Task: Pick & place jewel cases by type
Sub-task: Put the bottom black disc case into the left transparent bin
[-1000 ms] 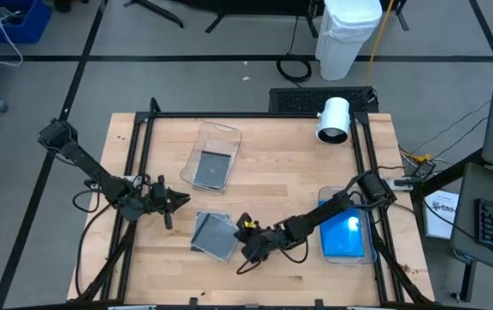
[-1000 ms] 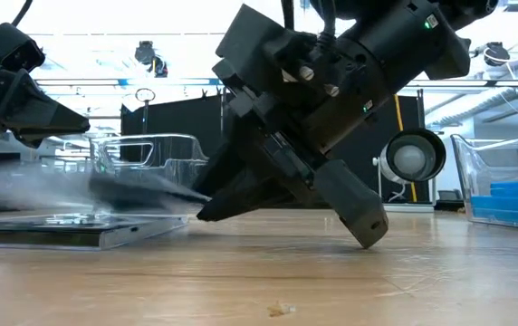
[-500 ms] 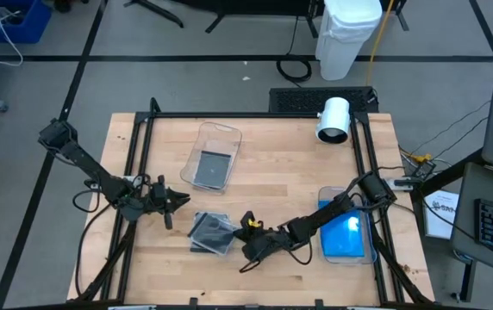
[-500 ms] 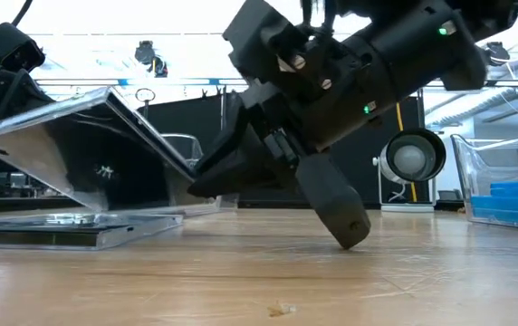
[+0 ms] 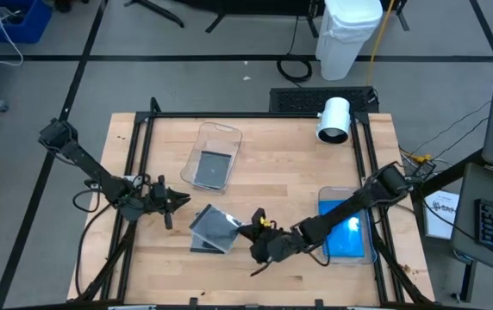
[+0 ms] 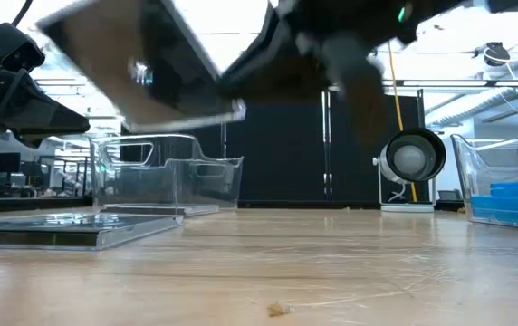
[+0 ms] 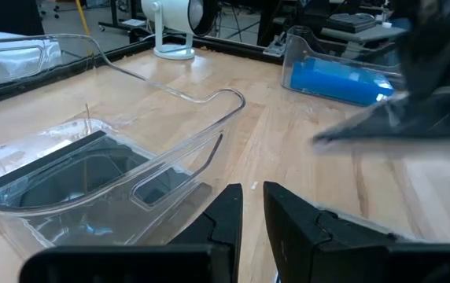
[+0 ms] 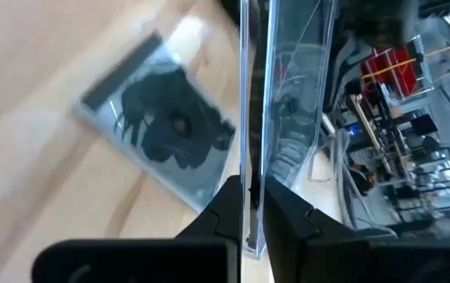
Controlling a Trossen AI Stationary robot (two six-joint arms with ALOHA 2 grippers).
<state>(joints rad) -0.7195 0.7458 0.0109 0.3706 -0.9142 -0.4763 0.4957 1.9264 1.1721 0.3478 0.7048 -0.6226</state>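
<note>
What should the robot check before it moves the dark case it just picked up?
1. Right gripper shut on the lifted grey and dark clear-fronted jewel case: ok.
2. Case clear of the wooden table: ok, airborne in the low view.
3. Second dark jewel case lying flat below: ok.
4. Clear rectangular plastic tub holding a dark case has room: ok.
5. Left gripper out of the way: cannot tell; it waits close beside the lifted case.

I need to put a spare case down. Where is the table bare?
Bare wood lies between the clear tub and the white fan. The front is crowded: the right claw lifts a jewel case there, beside the left claw.
</note>
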